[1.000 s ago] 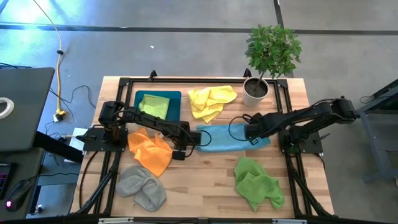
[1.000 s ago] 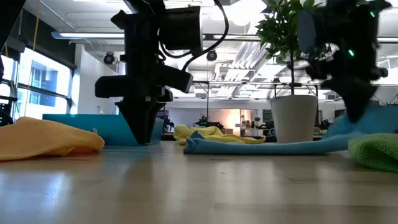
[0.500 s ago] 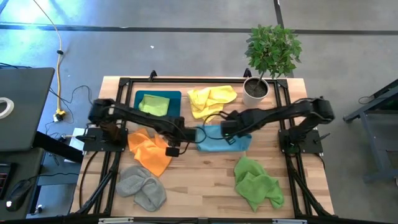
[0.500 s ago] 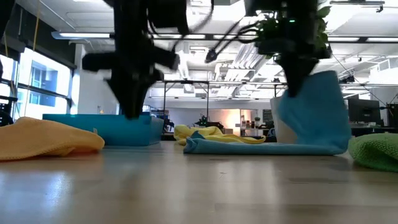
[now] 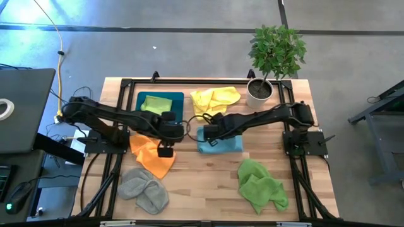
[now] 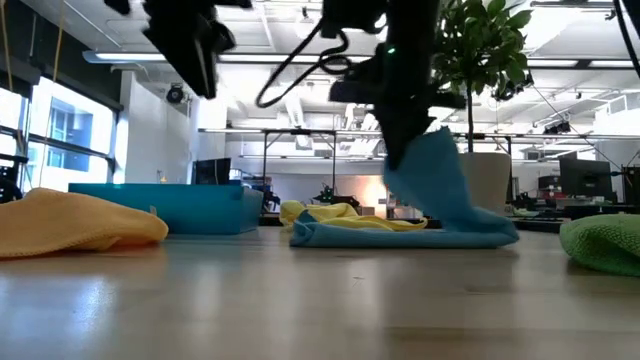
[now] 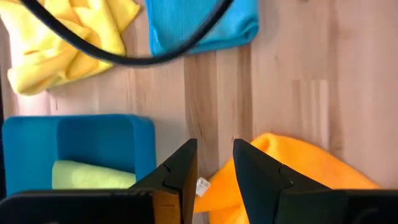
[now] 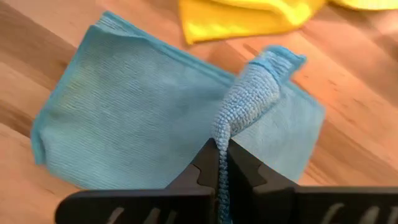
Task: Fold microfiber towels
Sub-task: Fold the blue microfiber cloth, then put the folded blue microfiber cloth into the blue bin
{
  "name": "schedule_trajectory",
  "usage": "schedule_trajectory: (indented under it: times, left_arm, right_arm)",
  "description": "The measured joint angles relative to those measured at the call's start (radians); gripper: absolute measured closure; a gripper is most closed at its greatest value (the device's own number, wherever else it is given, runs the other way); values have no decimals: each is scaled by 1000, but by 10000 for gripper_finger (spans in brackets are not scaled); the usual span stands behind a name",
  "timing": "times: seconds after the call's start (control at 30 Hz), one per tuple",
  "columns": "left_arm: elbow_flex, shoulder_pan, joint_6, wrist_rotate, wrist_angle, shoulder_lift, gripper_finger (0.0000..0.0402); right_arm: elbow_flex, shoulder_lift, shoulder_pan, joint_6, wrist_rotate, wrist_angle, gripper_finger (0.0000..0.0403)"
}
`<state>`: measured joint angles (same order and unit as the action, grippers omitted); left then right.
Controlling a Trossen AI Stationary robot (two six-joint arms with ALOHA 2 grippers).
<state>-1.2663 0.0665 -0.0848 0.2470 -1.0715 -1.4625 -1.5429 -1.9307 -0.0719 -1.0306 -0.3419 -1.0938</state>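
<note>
Blue towel (image 8: 155,124) edge, pinched in my right gripper (image 8: 219,163), has now crossed over; below me the fold is nearly closed.

The widest bare stretch of desk (image 5: 202,183) lies along the near edge, between the grey towel (image 5: 144,188) and the green towel (image 5: 260,185). The middle is crowded: the right claw (image 5: 209,134) hangs over the blue towel (image 5: 221,142), pinching a raised corner, with the left claw (image 5: 165,151) just beside the orange towel (image 5: 151,151). Only a narrow bare strip runs between them. At the far side, the teal tray (image 5: 160,101), yellow towel (image 5: 214,103) and potted plant (image 5: 273,60) block passage.
</note>
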Motion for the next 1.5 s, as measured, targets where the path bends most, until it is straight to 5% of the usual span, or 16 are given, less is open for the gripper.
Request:
schedule_trajectory:
  times: [0.7,1.03,1.33,1.5]
  left_arm:
    - [0,107,-73,26,-40,123,307]
    - [0,106,-99,26,-50,123,307]
    - [0,106,-127,26,-48,123,307]
    - [5,106,-151,27,-19,123,307]
  right_arm:
    - [3,-14,-29,68,-52,303,397]
    - [3,-13,-48,271,-48,420,263]
    - [3,54,-69,464,-53,243,219]
    - [3,121,-90,471,-234,-14,224]
